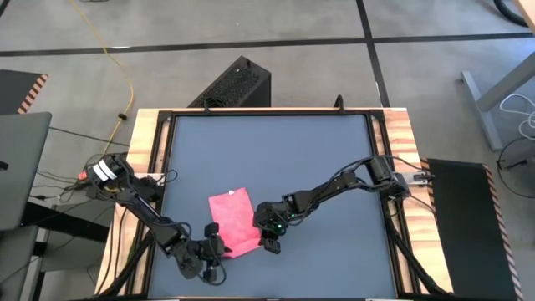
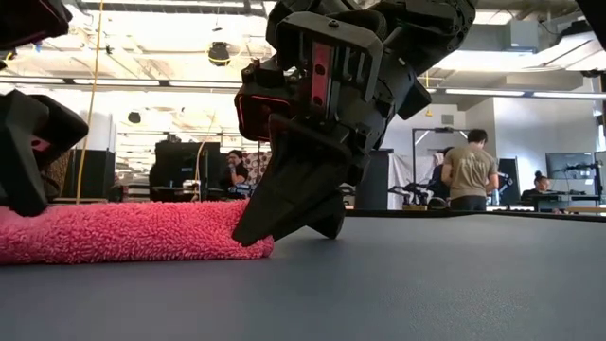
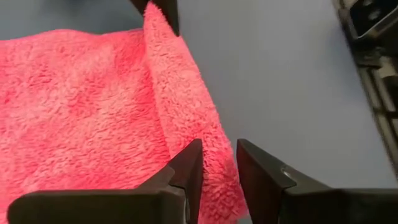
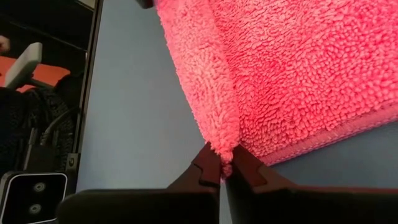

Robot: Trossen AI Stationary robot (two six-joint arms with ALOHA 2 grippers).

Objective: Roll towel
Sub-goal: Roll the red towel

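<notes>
The pink-red towel (image 1: 231, 216) lies flat as a folded sheet on the dark table mat (image 1: 292, 159), left of centre near the table's near edge. Its near edge is raised into a thick ridge (image 3: 180, 106). My left gripper (image 1: 216, 248) is at the towel's near left corner, part open at that ridge (image 3: 217, 168). My right gripper (image 1: 271, 242) is at the near right corner, shut on the towel's tip (image 4: 224, 168). In the low view the right gripper (image 2: 284, 223) stands over the towel's end (image 2: 123, 232), and the left gripper (image 2: 28, 161) shows at the picture's left. My left gripper has the raised ridge of the towel's near edge (image 3: 214, 146) between its two parted fingers, which lie across the ridge and come slanting down from the near side. The rest of the towel lies flat on the mat. How many layers it has, I cannot tell. My right gripper pinches the end of the same ridge at the towel's near right corner (image 4: 222, 149) between its almost closed fingertips. The fingers (image 2: 275, 213) slant down onto it from above. The corner is bunched to a point, and the towel rests on the mat.
A black perforated box (image 1: 238, 84) stands on the floor beyond the table's far edge. Wooden rails and the black frame (image 1: 150, 150) border the mat. Bare mat lies to the right and far side of the towel. People (image 2: 471, 170) stand in the room behind.
</notes>
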